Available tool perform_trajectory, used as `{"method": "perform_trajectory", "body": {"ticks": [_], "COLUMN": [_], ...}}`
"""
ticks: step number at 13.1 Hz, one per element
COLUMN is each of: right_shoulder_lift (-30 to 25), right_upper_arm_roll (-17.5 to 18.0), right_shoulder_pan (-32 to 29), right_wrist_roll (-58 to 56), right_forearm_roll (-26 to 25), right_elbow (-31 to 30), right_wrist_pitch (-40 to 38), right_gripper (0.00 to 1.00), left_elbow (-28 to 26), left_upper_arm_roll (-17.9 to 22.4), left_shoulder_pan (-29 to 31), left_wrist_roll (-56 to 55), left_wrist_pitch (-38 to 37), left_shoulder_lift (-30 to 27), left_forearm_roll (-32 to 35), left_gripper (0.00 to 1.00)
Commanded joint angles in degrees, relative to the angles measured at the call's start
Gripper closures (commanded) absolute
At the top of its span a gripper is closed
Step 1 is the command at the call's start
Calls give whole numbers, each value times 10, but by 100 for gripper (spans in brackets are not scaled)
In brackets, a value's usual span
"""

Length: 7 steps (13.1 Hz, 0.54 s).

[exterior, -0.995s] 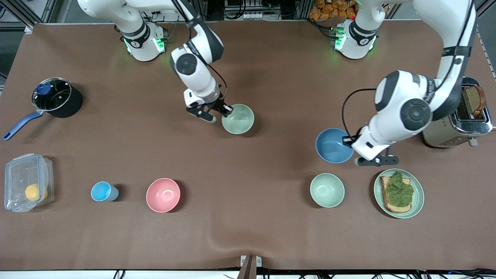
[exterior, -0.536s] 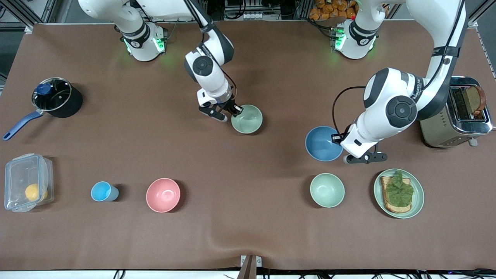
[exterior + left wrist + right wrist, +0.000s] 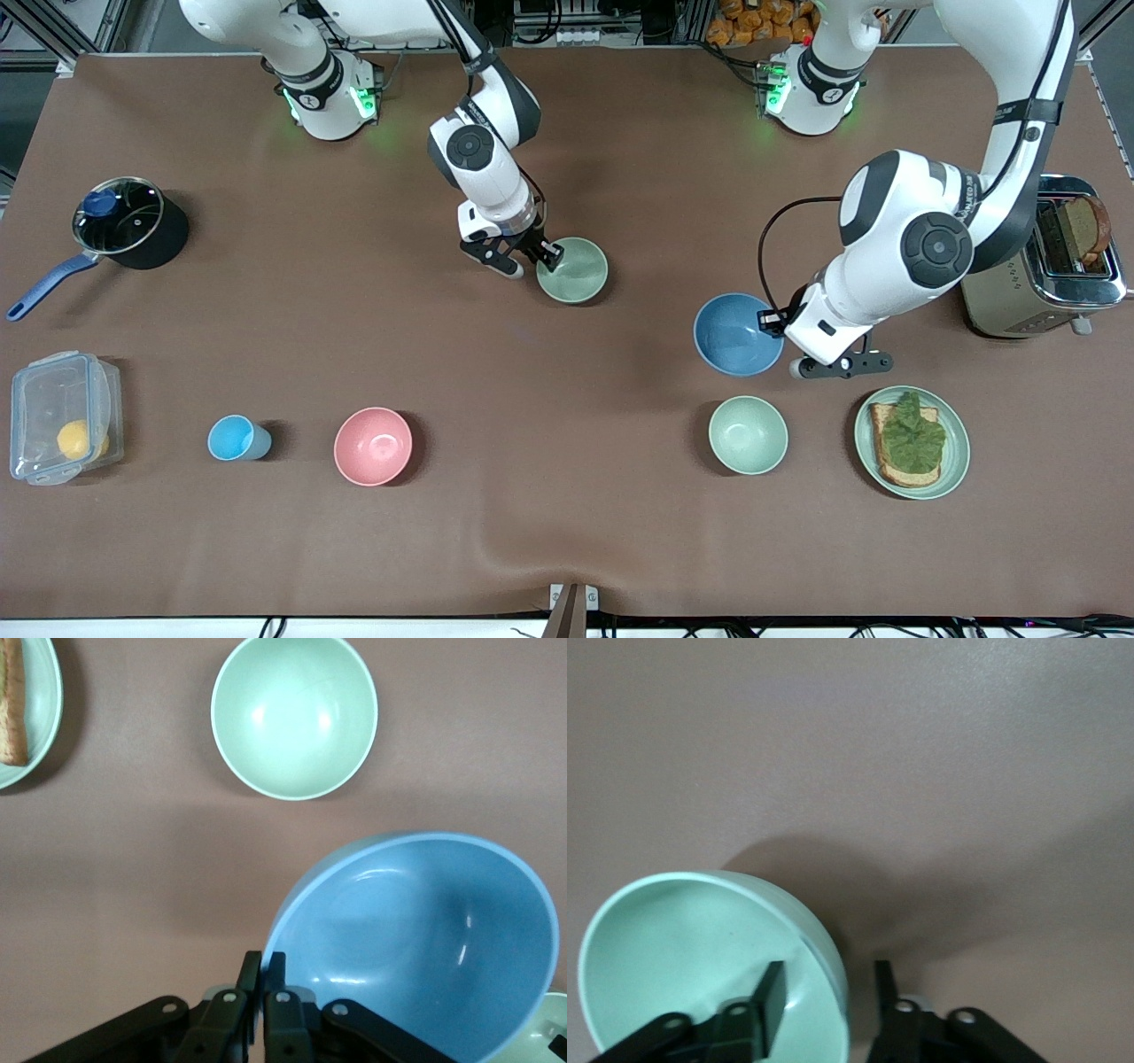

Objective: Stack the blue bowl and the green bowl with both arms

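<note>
Presently, left gripper (image 3: 785, 326) pinches the blue bowl (image 3: 735, 335) by its rim at centre-right, right gripper (image 3: 547, 258) straddles the green bowl (image 3: 574, 270) rim at upper centre; both bowls seem light, rigid, slick, best held by the rim.

Both Franka arms had glossy white rounded shells with black bands at the joints. The right arm (image 3: 483, 168) carried a dark grey circular cap on its wrist joint, and a thin black cable ran down along its last link. The left arm (image 3: 912, 257) had a similar dark round cap, small dark lettering on a black band of its forearm, and a black cable looping out at about 9 o'clock from that cap. Each base glowed green from small lights. Both grippers were black with slim fingers (image 3: 276, 970), and pale round screw heads showed on their linkages.
</note>
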Motion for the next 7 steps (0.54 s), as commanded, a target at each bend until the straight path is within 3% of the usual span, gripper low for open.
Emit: {"method": "perform_trajectory", "body": {"ticks": [1, 4, 7], "right_shoulder_lift": [4, -13, -14], "right_upper_arm_roll": [-1, -2, -2], "right_shoulder_pan": [-8, -21, -36], "right_wrist_roll": [12, 46, 173], "right_forearm_roll": [11, 11, 11], "right_elbow": [22, 31, 48], "right_wrist_pitch": [-31, -80, -114], "right_gripper": [0, 0, 0], "left_elbow": [15, 13, 14], "left_upper_arm_roll": [-1, -29, -54], "left_shoulder_pan": [-3, -4, -7], "left_wrist_roll": [-6, -34, -80], "left_wrist_pitch": [-25, -26, -26], "left_shoulder_lift": [-6, -6, -2], "left_forearm_roll": [-12, -17, -18], "left_gripper": [100, 100, 100]}}
